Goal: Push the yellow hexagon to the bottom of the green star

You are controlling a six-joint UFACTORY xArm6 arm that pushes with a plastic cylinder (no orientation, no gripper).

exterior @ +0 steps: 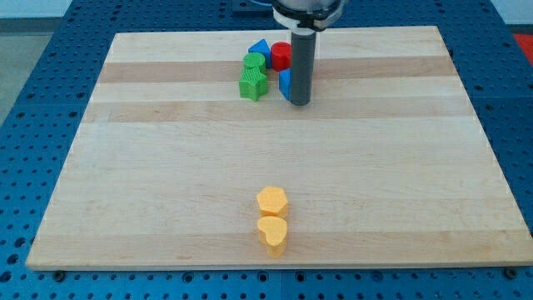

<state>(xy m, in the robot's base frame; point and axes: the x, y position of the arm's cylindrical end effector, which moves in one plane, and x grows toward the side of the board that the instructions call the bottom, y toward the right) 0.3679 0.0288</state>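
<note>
The yellow hexagon (pixel 271 201) lies near the view's bottom centre of the wooden board (pixel 166 167), touching a yellow heart-shaped block (pixel 273 234) just below it. The green star (pixel 253 84) sits near the view's top centre, with a green round block (pixel 254 62) just above it. My tip (pixel 300 103) is the end of the dark rod, to the right of the green star and right beside a blue block (pixel 286 84). The tip is far above the yellow hexagon in the view.
A blue triangular block (pixel 261 47) and a red round block (pixel 281 56) lie at the view's top, close to the green blocks. The board rests on a blue perforated table (pixel 33 125).
</note>
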